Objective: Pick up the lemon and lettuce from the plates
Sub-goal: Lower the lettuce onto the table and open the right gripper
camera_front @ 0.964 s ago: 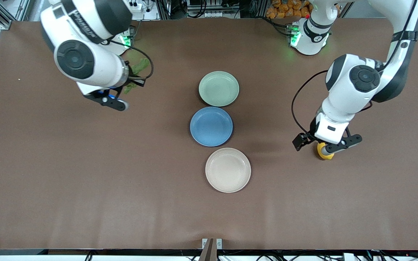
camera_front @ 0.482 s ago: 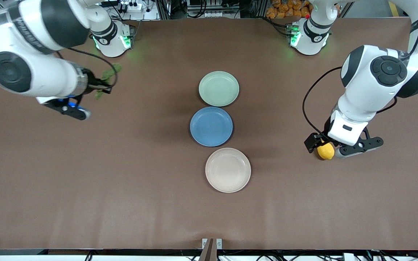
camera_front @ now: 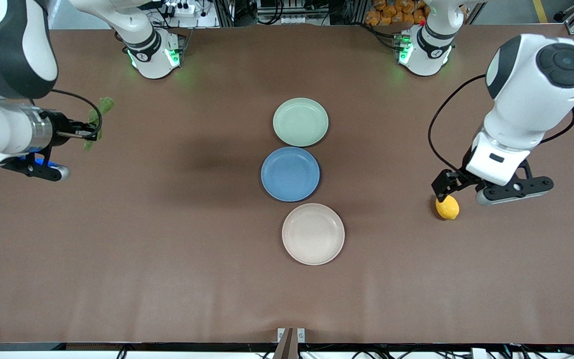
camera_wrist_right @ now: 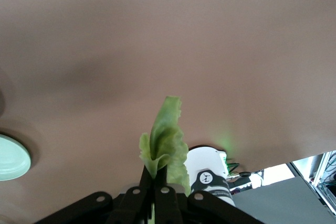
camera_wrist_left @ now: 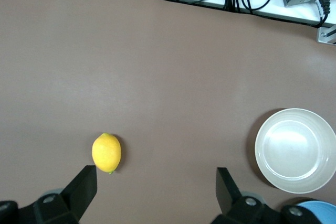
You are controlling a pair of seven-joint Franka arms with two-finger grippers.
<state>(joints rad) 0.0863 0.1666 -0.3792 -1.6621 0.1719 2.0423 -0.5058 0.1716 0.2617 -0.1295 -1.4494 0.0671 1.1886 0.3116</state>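
The yellow lemon [camera_front: 448,207] lies on the bare table toward the left arm's end; it also shows in the left wrist view [camera_wrist_left: 106,152]. My left gripper [camera_front: 450,183] is open and empty, raised high above the lemon, which lies well below the fingers. My right gripper [camera_front: 86,133] is shut on the green lettuce [camera_front: 95,122] and holds it in the air over the right arm's end of the table; the leaf sticks out of the shut fingers [camera_wrist_right: 165,137]. The mint green plate [camera_front: 300,122] and the beige plate [camera_front: 313,234] are both empty.
An empty blue plate [camera_front: 290,173] sits between the mint and beige plates at the table's middle. The beige plate [camera_wrist_left: 296,150] shows in the left wrist view. The mint plate's rim [camera_wrist_right: 10,163] and the right arm's base [camera_wrist_right: 210,179] show in the right wrist view.
My left gripper has let go of the lemon and risen toward its end of the table; the lemon stays on the table. My right gripper has carried the lettuce farther toward its end.
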